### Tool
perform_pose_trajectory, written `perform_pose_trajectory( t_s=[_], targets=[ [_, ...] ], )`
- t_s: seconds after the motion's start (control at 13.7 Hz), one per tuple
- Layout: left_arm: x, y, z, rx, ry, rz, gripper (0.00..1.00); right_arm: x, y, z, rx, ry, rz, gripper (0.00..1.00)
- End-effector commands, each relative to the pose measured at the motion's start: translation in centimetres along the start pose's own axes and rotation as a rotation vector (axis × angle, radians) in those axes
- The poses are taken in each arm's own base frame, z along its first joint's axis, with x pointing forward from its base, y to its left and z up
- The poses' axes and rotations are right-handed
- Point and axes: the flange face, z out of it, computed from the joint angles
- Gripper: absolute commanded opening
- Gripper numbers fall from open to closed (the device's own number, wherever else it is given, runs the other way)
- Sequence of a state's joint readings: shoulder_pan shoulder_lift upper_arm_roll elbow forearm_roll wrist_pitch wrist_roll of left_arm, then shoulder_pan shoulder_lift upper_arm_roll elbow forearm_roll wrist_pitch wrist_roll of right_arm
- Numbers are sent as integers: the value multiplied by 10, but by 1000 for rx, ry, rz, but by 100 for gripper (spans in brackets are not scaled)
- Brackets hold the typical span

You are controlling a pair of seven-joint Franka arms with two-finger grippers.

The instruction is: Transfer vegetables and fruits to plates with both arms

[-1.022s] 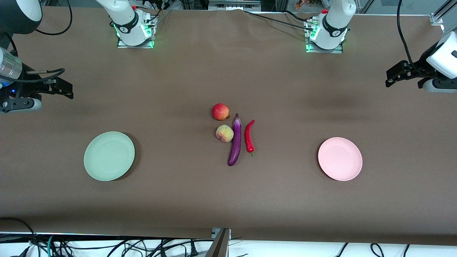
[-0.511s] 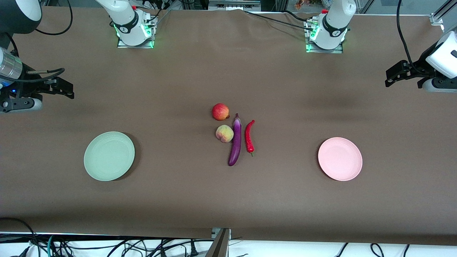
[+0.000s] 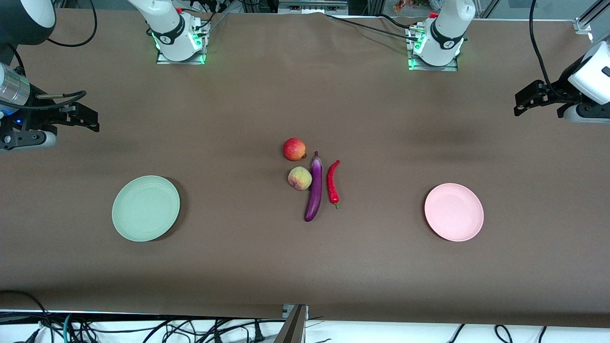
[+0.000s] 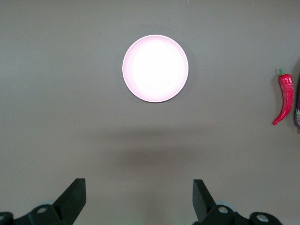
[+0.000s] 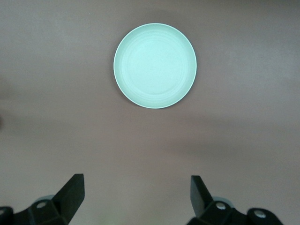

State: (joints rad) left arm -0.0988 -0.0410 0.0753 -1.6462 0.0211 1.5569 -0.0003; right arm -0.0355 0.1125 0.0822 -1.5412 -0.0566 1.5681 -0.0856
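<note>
1. Mint green plate (image 3: 146, 208) sits toward the right arm's end of the table, bare; pink plate (image 3: 453, 212) sits toward the left arm's end, also bare. Both are nearer the front camera than most of the produce.
2. Purple eggplant (image 3: 314, 187) lies mid-table between the plates, lengthwise toward the camera; its tip is the nearest bit of produce.
3. Red chili pepper (image 3: 332, 181) lies just beside the eggplant on the pink plate's side, green stem toward the camera, apart from it.
4. Peach-coloured fruit (image 3: 299, 178) sits against the eggplant on the mint plate's side.
5. Red fruit (image 3: 294, 149) sits just farther than the peach one, near the eggplant's stem end.
6. Right gripper (image 5: 136, 199) is up over bare table at its own end, fingers spread wide, holding nothing.
7. Left gripper (image 4: 139, 200) is up over bare table at its end, fingers wide apart, holding nothing.
</note>
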Motion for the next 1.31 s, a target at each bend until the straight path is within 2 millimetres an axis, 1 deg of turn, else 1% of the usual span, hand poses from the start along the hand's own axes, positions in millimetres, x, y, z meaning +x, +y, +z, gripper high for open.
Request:
perform_pose_trajectory(
  t_s=[0.0, 0.29, 0.51, 0.58, 0.8, 0.95, 1.02, 1.1, 1.24],
  targets=[
    [-3, 2, -8, 10, 1, 13, 100, 2, 2, -6, 16, 9, 3, 100],
    [-3, 2, -8, 10, 1, 13, 100, 3, 0, -4, 15, 4, -7, 100],
    [-4, 2, -8, 10, -1, 13, 100, 6, 2, 1, 16, 0, 1, 100],
    [-3, 2, -8, 10, 1, 13, 100, 7, 0, 5, 18, -14, -1, 100],
    [-3, 2, -8, 10, 1, 13, 100, 10, -5, 8, 19, -13, -12, 100],
    [-4, 2, -9, 10, 1, 13, 100, 17, -4, 22, 18, -32, -13, 100],
    [-4, 2, -9, 10, 1, 13, 100, 28, -2, 40, 9, -49, -17, 100],
    [-4, 2, -9, 10, 1, 13, 100, 34, -2, 50, 6, -49, -18, 100],
    [-4, 2, -9, 8, 1, 13, 100, 36, -8, 49, 8, -41, -18, 100]
  ],
)
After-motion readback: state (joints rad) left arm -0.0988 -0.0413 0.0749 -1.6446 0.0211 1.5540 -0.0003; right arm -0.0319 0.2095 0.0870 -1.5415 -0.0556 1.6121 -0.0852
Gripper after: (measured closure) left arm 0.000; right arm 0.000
